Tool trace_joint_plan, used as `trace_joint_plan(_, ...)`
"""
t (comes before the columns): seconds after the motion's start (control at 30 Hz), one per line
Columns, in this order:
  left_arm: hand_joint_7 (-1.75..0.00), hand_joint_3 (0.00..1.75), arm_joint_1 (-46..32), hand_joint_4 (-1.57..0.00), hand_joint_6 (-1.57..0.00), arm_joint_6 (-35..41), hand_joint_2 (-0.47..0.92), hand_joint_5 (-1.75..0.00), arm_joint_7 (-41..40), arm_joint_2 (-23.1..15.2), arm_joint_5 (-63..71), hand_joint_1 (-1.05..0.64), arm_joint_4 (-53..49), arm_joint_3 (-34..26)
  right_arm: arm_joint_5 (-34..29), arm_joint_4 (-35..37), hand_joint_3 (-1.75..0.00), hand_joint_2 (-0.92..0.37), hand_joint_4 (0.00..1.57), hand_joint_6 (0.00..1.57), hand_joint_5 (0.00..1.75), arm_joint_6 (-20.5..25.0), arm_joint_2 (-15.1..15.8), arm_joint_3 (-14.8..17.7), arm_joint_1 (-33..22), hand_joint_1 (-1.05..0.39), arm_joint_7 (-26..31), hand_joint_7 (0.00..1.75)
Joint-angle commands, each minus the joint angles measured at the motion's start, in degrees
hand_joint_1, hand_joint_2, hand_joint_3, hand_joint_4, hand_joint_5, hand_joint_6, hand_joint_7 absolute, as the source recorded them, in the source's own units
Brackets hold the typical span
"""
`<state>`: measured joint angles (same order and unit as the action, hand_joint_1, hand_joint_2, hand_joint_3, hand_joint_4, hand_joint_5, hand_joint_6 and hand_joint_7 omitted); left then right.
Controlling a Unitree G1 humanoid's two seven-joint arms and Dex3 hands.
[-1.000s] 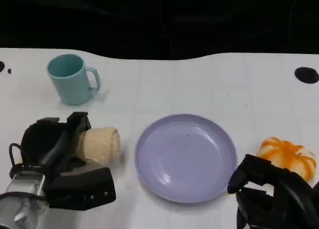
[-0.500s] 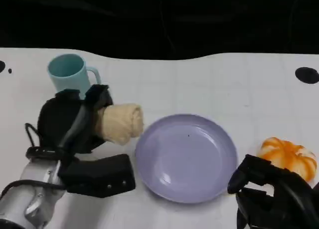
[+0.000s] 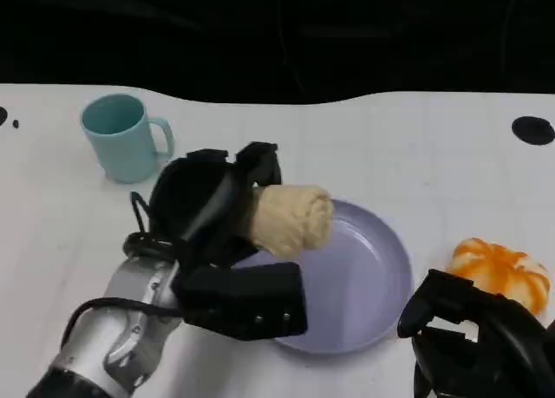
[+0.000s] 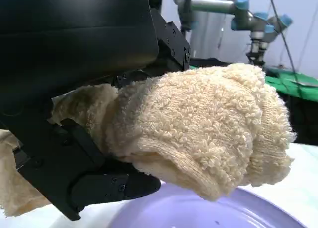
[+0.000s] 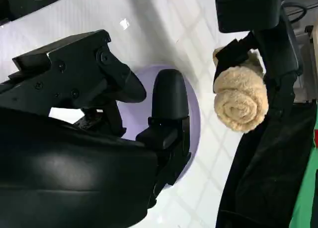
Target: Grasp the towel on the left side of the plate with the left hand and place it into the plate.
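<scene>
1. Carrying the rolled towel (image 3: pixel 290 219) above the plate's (image 3: pixel 373 268) left rim, the left hand (image 3: pixel 212 212) grips it round its middle, one end pointing right.
2. Soft, light terry by the look; likely to sag or unroll, so the hold round the roll's middle suits it.
3. Fingers (image 4: pixel 107 186) wrap snugly against the cloth.
4. Right hand (image 3: pixel 473 337) hovers near right above the surface (image 3: pixel 347 146), fingers curled, holding nothing.

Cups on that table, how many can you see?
1. A teal cup stands at the table's far left, handle toward the plate, behind the left hand holding the towel. None seems hidden.
</scene>
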<state>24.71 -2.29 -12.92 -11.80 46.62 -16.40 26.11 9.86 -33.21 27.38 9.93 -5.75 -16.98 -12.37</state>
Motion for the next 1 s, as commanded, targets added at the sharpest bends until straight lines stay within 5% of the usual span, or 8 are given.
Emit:
trace_joint_plan(0.03, -1.75, 0.92, 1.95, -0.9, -0.65, 1.51, 0.52, -1.75, 3.1, 1.73, 0.56, -0.24, -0.21, 1.67, 0.31, -0.56, -1.08, -0.67, 0.7, 0.51, 1.75, 0.15, 0.67, 0.84, -0.25, -0.09, -0.14, 1.64)
trace_joint_plan(0.27, -1.57, 0.81, 3.44, -0.85, -0.69, 3.91, 0.6, -1.75, 9.12, 3.69, 0.05, -0.21, -0.25, 3.53, 0.53, -0.83, -1.07, -0.68, 0.7, 0.52, 1.75, 0.13, 0.59, 0.97, -0.47, -0.09, -0.24, 1.63)
trace_joint_plan(0.37, -1.48, 0.63, 3.92, -0.8, -0.7, 4.67, 0.67, -1.75, 11.42, 4.84, -1.1, -0.2, -0.45, 3.44, 0.59, -0.8, -1.07, -0.68, 0.7, 0.52, 1.75, 0.11, 0.63, 0.96, -0.5, -0.1, -0.4, 1.63)
trace_joint_plan(0.47, -0.65, 0.18, 4.38, -0.68, -0.77, 4.55, 0.86, -1.36, 13.13, 5.38, -1.84, -0.25, -0.75, 3.74, 0.55, -0.68, -1.06, -0.67, 0.7, 0.52, 1.75, 0.28, 0.66, 0.97, -0.33, -0.11, -0.49, 1.63)
trace_joint_plan(0.6, -0.16, 0.08, 4.43, -0.51, -0.61, 4.17, 0.92, -1.01, 15.98, 4.43, -1.28, -0.36, 0.29, 5.05, 0.14, -0.71, -1.06, -0.68, 0.7, 0.53, 1.75, 0.21, 0.7, 0.77, -0.27, -0.1, -0.39, 1.62)
trace_joint_plan(0.67, -0.05, 0.07, 4.5, -0.41, -0.51, 4.75, 0.92, -0.71, 17.49, 3.98, -0.65, -0.45, 0.78, 5.69, -0.06, -0.76, -1.06, -0.67, 0.7, 0.53, 1.75, 0.05, 0.69, 0.67, -0.31, -0.11, -0.35, 1.62)
trace_joint_plan(0.77, 0.0, 0.11, 4.93, -0.21, -0.32, 6.61, 0.92, -0.49, 20.31, 2.92, 1.9, -0.61, 1.74, 7.25, 0.14, -0.77, -1.07, -0.67, 0.7, 0.53, 1.75, -0.07, 0.58, 0.73, -0.37, -0.11, -0.5, 1.62)
trace_joint_plan(1.0, 0.0, 0.12, 4.4, -0.05, -0.16, 7.58, 0.92, -0.44, 21.56, 1.24, 5.39, -0.83, 4.01, 8.49, 0.12, -1.05, -1.06, -0.67, 0.71, 0.54, 1.75, 0.12, 0.76, 0.81, -0.34, -0.12, -0.57, 1.62)
